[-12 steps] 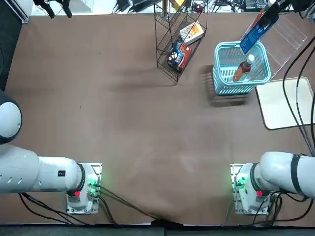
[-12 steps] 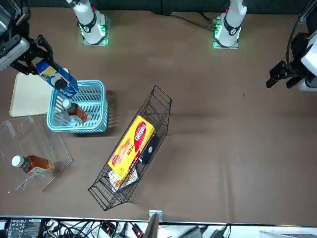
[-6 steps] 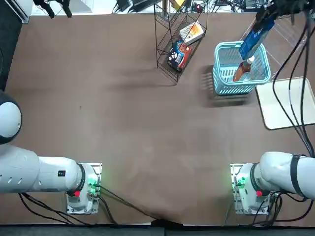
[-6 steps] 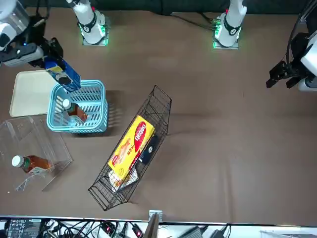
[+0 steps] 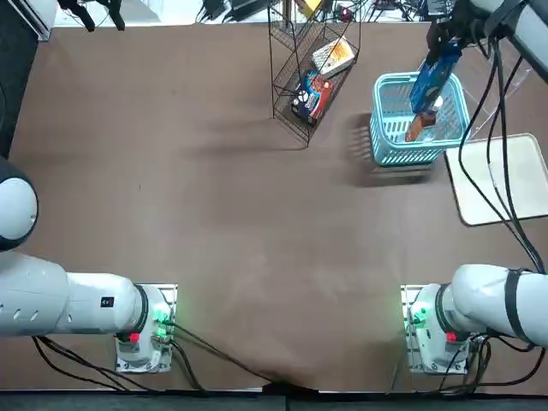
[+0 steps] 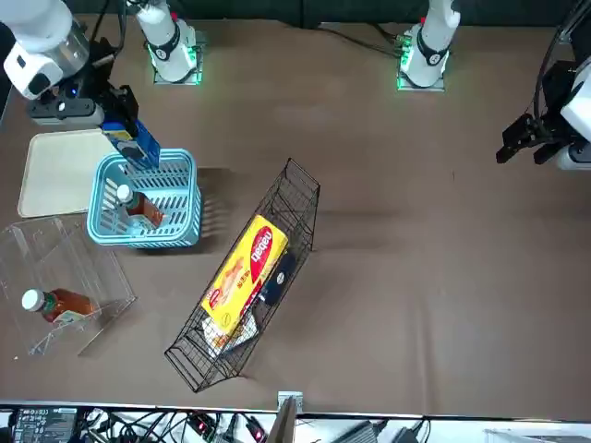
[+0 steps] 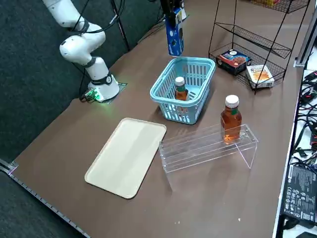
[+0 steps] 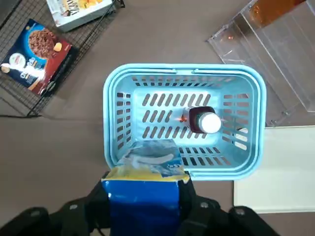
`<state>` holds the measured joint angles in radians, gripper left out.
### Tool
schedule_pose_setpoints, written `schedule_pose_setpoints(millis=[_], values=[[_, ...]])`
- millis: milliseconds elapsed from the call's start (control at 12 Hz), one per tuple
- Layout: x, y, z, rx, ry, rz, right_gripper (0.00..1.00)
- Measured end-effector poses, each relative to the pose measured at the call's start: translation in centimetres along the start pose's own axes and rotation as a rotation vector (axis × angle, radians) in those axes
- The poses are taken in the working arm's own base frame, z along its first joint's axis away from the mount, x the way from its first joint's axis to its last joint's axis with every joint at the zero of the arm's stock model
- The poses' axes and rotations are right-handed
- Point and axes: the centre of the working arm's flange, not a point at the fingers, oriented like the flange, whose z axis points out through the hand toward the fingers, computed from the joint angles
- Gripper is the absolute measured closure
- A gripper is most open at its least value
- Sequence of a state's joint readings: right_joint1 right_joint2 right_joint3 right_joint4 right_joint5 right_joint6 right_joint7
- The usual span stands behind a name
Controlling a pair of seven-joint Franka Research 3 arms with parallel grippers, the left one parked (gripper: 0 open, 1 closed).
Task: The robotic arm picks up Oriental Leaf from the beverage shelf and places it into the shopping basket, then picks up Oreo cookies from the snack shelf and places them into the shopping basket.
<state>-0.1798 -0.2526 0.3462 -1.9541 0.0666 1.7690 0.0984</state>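
The blue Oreo cookies [image 7: 174, 38] hang upright in the jaws of the right gripper [image 8: 145, 185] above the light-blue shopping basket [image 8: 260, 115]. White-capped Oriental Leaf [image 7: 181, 93] stands inside, near the clear beverage shelf [image 7: 190, 151].

- matte brown tabletop [image 5: 240, 214], soft shadows on it
- dark green-grey fabric-like surface [image 7: 34, 64] beyond table edge, right side view
- silver metal rail [image 7: 47, 203] along that edge
- white surface [image 6: 517, 432] past table's far edge, black cables [image 6: 138, 427] piled there
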Motion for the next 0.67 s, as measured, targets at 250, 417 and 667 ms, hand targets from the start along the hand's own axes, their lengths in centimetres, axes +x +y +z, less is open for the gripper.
schedule_pose_setpoints(millis=[250,417,667], values=[[0.5,0.3,2.7,0.002,0.012,0.012,0.44],[0.9,0.5,5.1,0.006,0.021,0.016,0.44],[1.4,0.7,9.3,0.016,0.032,0.017,0.44]])
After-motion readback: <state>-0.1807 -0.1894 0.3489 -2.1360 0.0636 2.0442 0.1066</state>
